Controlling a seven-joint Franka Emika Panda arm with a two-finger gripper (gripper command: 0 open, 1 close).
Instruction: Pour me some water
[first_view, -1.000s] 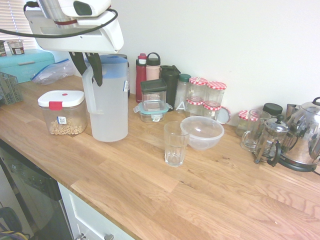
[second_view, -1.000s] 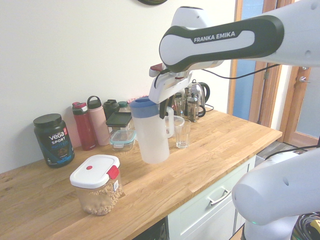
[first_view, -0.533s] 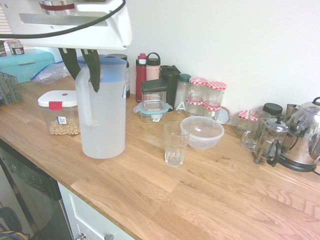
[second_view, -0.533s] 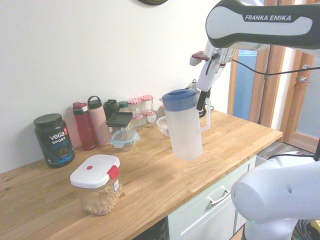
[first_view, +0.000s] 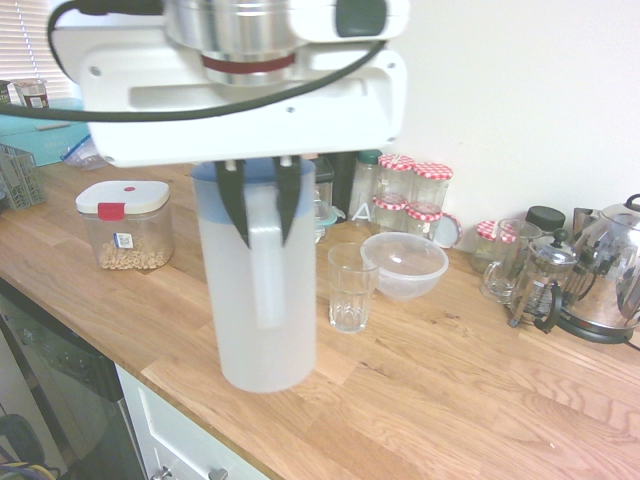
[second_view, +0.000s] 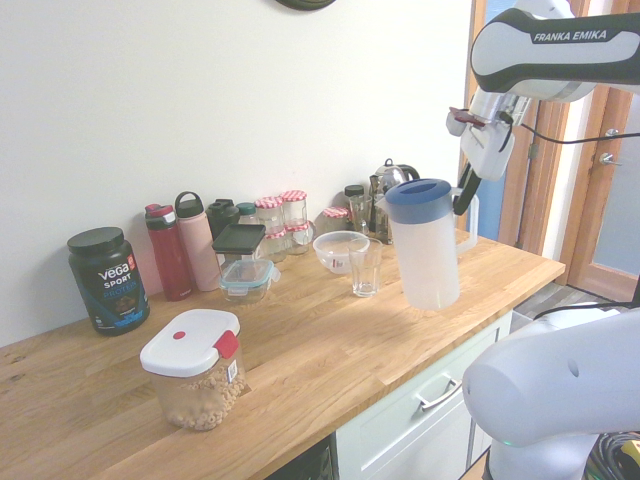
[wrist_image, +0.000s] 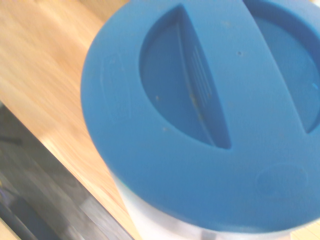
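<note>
Gripping the side handle of the frosted-white jug (first_view: 262, 290), the gripper (first_view: 261, 205) points downward with its dark fingers (first_view: 233, 200) clamped on either side of the handle's top. The jug hangs upright, clear of the table (first_view: 430, 390), near the table's front edge; its blue lid (wrist_image: 200, 115) is on and fills most of the wrist view. Through the frosted wall the water cannot be made out clearly. Just beside the jug, towards the wall, the ribbed drinking glass (first_view: 351, 287) stands upright on the table, and a clear bowl (first_view: 404, 265) sits just behind the glass. Further along are a French press (first_view: 538, 280) and a kettle (first_view: 610, 275). On the jug's other side stands a cereal container (first_view: 124, 224) with a white lid, well apart from it. Bottles (second_view: 180, 250) and jars (first_view: 412, 195) line the wall.
</note>
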